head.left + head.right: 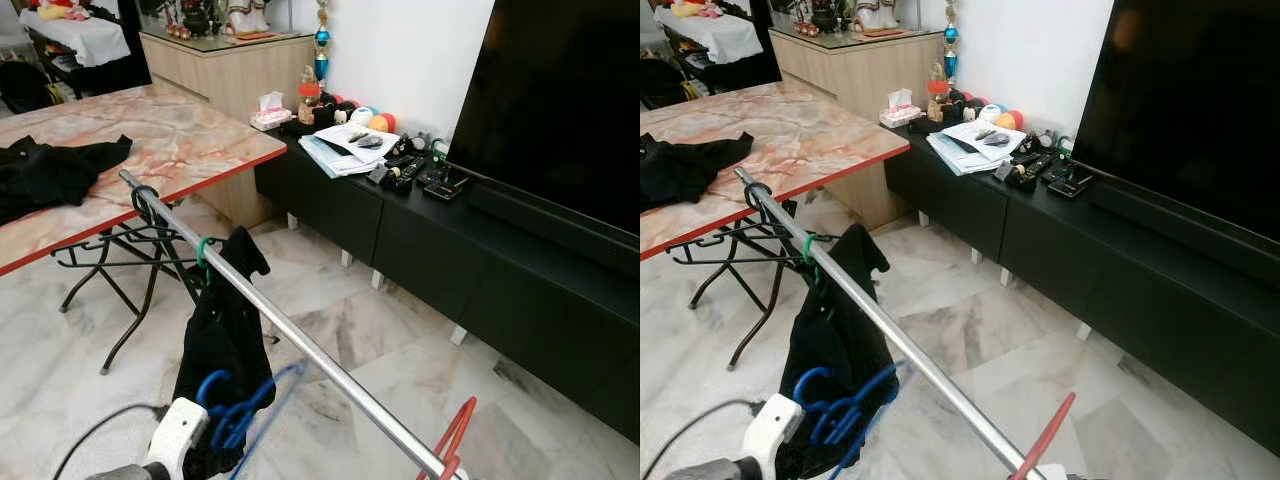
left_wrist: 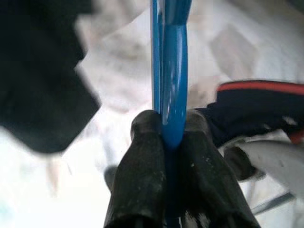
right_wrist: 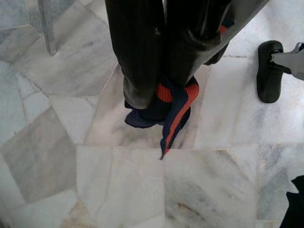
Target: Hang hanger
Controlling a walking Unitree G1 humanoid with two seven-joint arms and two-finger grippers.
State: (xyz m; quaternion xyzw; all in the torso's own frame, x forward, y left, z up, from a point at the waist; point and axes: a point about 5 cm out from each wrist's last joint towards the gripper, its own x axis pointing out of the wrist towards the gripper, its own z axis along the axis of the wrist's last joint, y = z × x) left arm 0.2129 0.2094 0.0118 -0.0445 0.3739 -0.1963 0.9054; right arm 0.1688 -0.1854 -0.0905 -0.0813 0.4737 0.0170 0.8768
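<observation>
Left wrist view shows our left claw point(image 2: 172, 137) pinching the blue hanger point(image 2: 172, 71), low and near-left of the rail point(image 1: 300, 345), not yet hooked on. Our right claw point(image 3: 159, 90) is pressed onto a navy-and-orange garment point(image 3: 173, 111).

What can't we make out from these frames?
- Left gripper, shut on the blue hanger: the hanger's hook is cut off by the left wrist view's top edge.
- Right gripper, shut on a navy and orange garment: the fingers hide most of it.
- Red hanger: cut off by the left eye view's bottom edge.
- Metal rail: its near end runs out of the frame.
</observation>
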